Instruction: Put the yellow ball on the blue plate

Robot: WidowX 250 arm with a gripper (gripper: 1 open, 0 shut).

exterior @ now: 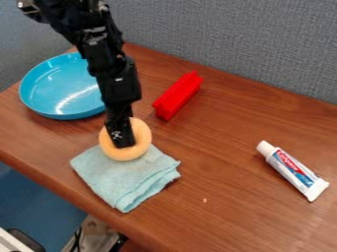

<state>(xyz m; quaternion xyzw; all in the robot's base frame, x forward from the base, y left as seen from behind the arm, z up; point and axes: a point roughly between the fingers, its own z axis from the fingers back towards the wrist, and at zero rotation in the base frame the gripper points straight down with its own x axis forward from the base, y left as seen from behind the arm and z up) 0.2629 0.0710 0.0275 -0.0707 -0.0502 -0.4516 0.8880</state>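
honestly, your main risk is the lift: the yellow ball (pixel 124 145) is smooth and rounded, and if the hand (pixel 121 133) has only pinched its top it could squirt out sideways, roll off the teal cloth (pixel 126 169) and run along the counter (pixel 224 182). you could also drag the cloth up with it, since the ball sits right on the folds. on the way over, a low carry might clip the raised rim of the blue plate (pixel 53 87), which sits well apart at the far left. your hand points straight down, clenched almost fully onto the top of the ball.
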